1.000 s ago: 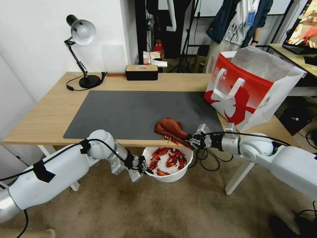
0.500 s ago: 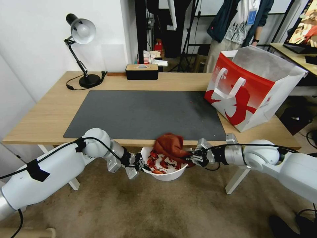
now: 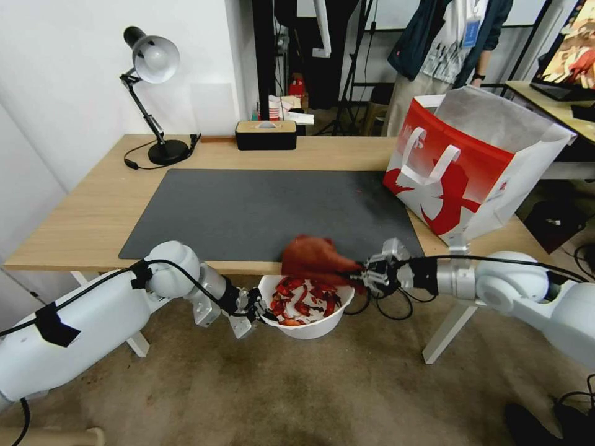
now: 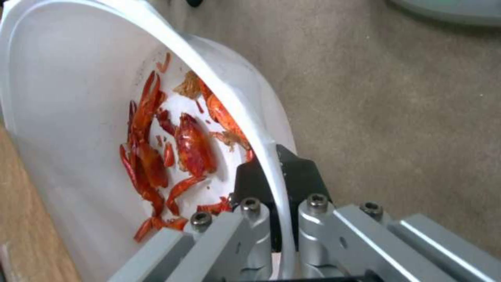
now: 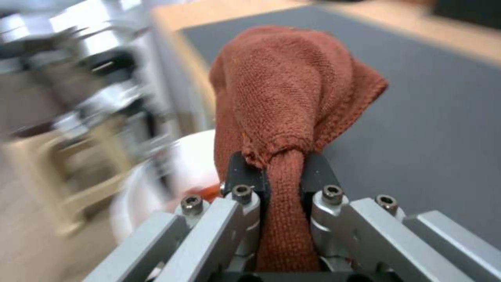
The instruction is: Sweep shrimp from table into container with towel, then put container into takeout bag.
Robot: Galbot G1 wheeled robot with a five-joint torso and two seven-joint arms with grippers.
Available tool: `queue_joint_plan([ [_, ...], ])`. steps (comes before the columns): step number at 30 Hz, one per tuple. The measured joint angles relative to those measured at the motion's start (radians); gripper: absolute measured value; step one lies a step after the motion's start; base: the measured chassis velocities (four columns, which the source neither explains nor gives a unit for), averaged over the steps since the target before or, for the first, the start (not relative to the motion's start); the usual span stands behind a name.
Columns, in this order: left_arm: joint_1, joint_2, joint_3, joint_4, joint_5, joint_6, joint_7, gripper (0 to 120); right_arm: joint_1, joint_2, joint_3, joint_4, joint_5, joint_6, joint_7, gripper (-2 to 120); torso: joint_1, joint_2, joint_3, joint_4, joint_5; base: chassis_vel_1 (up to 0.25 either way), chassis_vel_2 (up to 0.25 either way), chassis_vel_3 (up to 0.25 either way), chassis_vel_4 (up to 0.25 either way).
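Observation:
The white container (image 3: 310,325) hangs below the table's front edge (image 3: 248,267), and my left gripper (image 3: 263,310) is shut on its rim (image 4: 245,117). Red-orange shrimp (image 3: 304,302) (image 4: 190,147) lie piled inside it. Above the container, level with the table edge, my right gripper (image 3: 362,275) is shut on the rust-brown towel (image 3: 313,257) (image 5: 287,102), which bunches out from between the pads. The red and white takeout bag (image 3: 458,173) stands open on the table's right end.
A dark grey mat (image 3: 266,210) covers the table's middle. A black desk lamp (image 3: 152,99) stands at the back left and a dark box (image 3: 266,135) at the back edge. A white table leg (image 3: 449,322) stands right of the container. Another desk (image 3: 558,105) lies beyond the bag.
My right gripper has lifted the towel from over the container back up to table-edge height. The left gripper and container have shifted slightly left.

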Motion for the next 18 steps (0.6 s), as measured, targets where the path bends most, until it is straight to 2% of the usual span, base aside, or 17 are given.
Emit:
queue_joint_plan([
  [1, 0.006, 0.004, -0.005, -0.004, 0.0, 0.0, 0.0, 0, -0.006, 0.005, 0.011, 0.0, 0.002, 0.001, 0.037, 5, 0.0, 0.0, 0.0, 0.0001, -0.0001, 0.0, 0.0, 0.0, 0.0],
  [3, 0.042, 0.025, -0.033, -0.023, 0.003, -0.001, 0.001, 0, -0.004, 0.054, 0.035, -0.01, 0.034, -0.013, 0.256, 5, 0.0, 0.0, 0.0, 0.0003, 0.0003, 0.0, 0.0, 0.0, 0.0],
  [5, 0.043, 0.026, -0.034, -0.024, 0.003, -0.001, 0.001, 0, -0.002, 0.058, 0.035, -0.011, 0.038, -0.016, 0.272, 5, 0.0, 0.0, 0.0, 0.0003, 0.0003, 0.0, 0.0, 0.0, 0.0],
  [7, 0.078, 0.047, -0.063, -0.042, 0.004, -0.003, 0.001, 0, 0.061, 0.131, 0.008, -0.028, 0.111, -0.064, 0.509, 5, 0.0, 0.0, 0.0, 0.0004, 0.0001, 0.0, 0.0, 0.0, 0.0],
  [8, 0.078, 0.047, -0.063, -0.042, 0.004, -0.003, 0.001, 0, 0.061, 0.131, 0.008, -0.028, 0.111, -0.064, 0.509, 5, 0.0, 0.0, 0.0, 0.0004, 0.0001, 0.0, 0.0, 0.0, 0.0],
  [11, 0.118, 0.066, -0.096, -0.054, 0.005, -0.009, 0.001, 0, 0.164, 0.21, -0.077, -0.081, 0.169, -0.096, 0.685, 5, 0.0, 0.0, 0.0, 0.0006, 0.0, 0.0, 0.0, 0.0, 0.0],
  [12, 0.118, 0.066, -0.096, -0.054, 0.005, -0.009, 0.001, 0, 0.164, 0.21, -0.077, -0.081, 0.169, -0.096, 0.685, 5, 0.0, 0.0, 0.0, 0.0006, 0.0, 0.0, 0.0, 0.0, 0.0],
  [15, 0.159, 0.076, -0.126, -0.063, 0.01, -0.014, 0.0, 0, 0.247, 0.265, -0.167, -0.143, 0.198, -0.125, 0.819, 5, 0.0, 0.0, 0.0, 0.0008, 0.0001, 0.0, 0.0, 0.0, 0.0],
  [17, 0.166, 0.077, -0.131, -0.065, 0.011, -0.015, 0.0, 0, 0.257, 0.271, -0.178, -0.151, 0.207, -0.131, 0.838, 5, 0.0, 0.0, 0.0, 0.0008, 0.0001, 0.0, 0.0, 0.0, 0.0],
  [18, 0.184, 0.079, -0.142, -0.069, 0.015, -0.016, 0.0, 0, 0.275, 0.282, -0.197, -0.167, 0.232, -0.152, 0.88, 5, 0.0, 0.0, 0.0, 0.0006, -0.0001, 0.0, 0.0, 0.0, 0.0],
])
